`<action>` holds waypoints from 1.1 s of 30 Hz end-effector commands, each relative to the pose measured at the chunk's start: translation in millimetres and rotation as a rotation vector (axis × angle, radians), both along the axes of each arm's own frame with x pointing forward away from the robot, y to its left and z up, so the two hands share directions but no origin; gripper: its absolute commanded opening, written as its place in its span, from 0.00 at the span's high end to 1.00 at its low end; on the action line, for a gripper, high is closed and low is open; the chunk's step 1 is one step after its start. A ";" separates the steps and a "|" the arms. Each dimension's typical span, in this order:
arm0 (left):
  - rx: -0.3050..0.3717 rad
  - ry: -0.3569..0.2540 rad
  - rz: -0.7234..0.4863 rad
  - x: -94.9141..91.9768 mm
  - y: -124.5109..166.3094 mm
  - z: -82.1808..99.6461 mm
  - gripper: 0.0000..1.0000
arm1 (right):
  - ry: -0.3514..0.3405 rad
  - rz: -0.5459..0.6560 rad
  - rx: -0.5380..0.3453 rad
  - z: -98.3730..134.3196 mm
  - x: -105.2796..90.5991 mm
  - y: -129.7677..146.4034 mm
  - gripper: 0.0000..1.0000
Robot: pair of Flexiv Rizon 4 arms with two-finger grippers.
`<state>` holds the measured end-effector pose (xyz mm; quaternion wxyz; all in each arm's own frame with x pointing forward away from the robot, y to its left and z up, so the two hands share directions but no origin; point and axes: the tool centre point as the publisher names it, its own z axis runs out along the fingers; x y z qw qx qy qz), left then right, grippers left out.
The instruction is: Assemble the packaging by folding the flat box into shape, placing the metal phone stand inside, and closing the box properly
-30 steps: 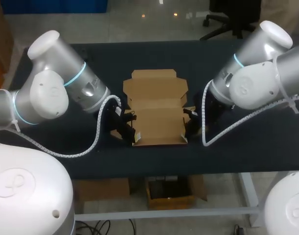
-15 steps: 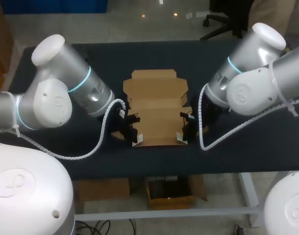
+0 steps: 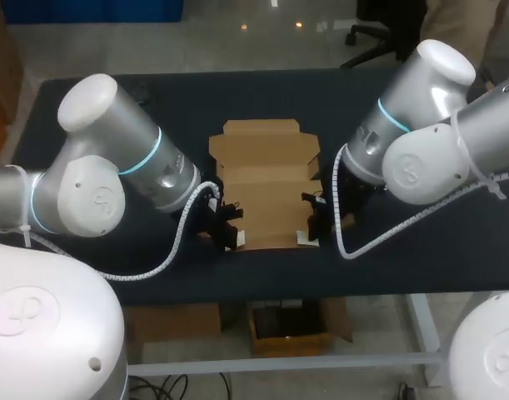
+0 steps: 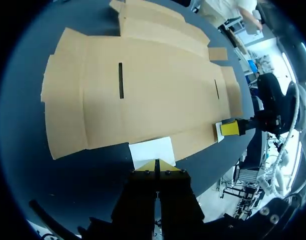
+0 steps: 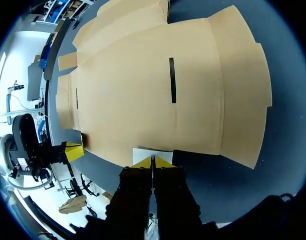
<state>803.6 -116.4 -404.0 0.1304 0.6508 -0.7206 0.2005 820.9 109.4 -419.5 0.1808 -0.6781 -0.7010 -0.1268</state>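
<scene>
The flat box (image 3: 266,187) lies unfolded mid-desk (image 3: 421,250), its 2 near corner flaps turned up white, the left gripper (image 4: 157,166) pushing against the left flap (image 4: 151,151) with closed fingers at one corner, and the right gripper (image 5: 152,161) likewise pushing against the right flap (image 5: 151,151).

This looks like a robotics lab, not a home or a shop. Two large white jointed machines, the left arm (image 3: 112,167) and the right arm (image 3: 421,125), each carry a lit blue ring at a joint and trail a white spiral-wrapped cable (image 3: 175,237), and they stand at either side of one plain dark surface (image 3: 404,250). A flat brown cardboard box (image 3: 266,179) lies on it between them.
</scene>
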 end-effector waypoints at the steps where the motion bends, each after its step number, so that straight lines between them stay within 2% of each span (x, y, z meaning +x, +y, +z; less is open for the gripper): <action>1: -0.004 -0.008 0.002 -0.2 -3.0 -5.6 1.00 | -0.014 -0.012 -0.025 -5.0 -3.3 5.4 1.00; 16: 0.011 0.008 0.027 5.6 -1.2 -22.0 1.00 | -0.048 -0.052 -0.052 -12.7 -11.8 2.0 1.00; 28: 0.012 -0.013 0.014 2.7 2.5 4.7 1.00 | -0.110 -0.070 -0.001 15.4 -11.3 -13.8 1.00; 33: 0.011 -0.033 0.019 3.1 8.0 18.3 1.00 | -0.141 -0.045 0.061 30.5 -8.3 -26.1 1.00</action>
